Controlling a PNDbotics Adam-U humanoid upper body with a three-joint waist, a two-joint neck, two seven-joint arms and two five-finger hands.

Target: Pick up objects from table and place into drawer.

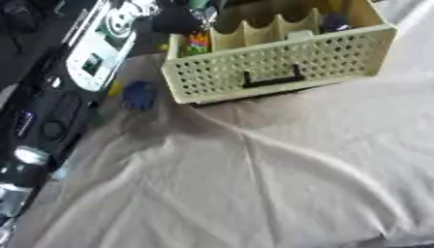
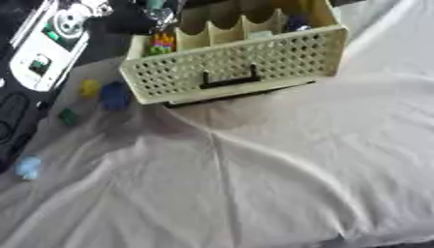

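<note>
A cream perforated drawer [image 1: 280, 63] with a black handle [image 1: 273, 77] stands open at the top of the tilted view, on the white cloth. Its divided compartments hold a multicoloured thing [image 2: 162, 42] at the left end, a dark blue thing [image 1: 335, 22] at the right and a pale piece [image 1: 298, 35] between them. On the cloth left of the drawer lie a blue object [image 2: 115, 95], a small yellow one [image 2: 90, 88] and a small green one [image 2: 69, 116]. A pale blue thing [image 2: 28, 167] lies lower at the cloth's left edge. Only the left hand shows in both views.
The wrinkled white cloth [image 1: 254, 184] covers the table below the drawer. Over its left side reaches the black and silver left arm, with a white panel with green marks [image 1: 98, 51]. The left hand is over the drawer's left end.
</note>
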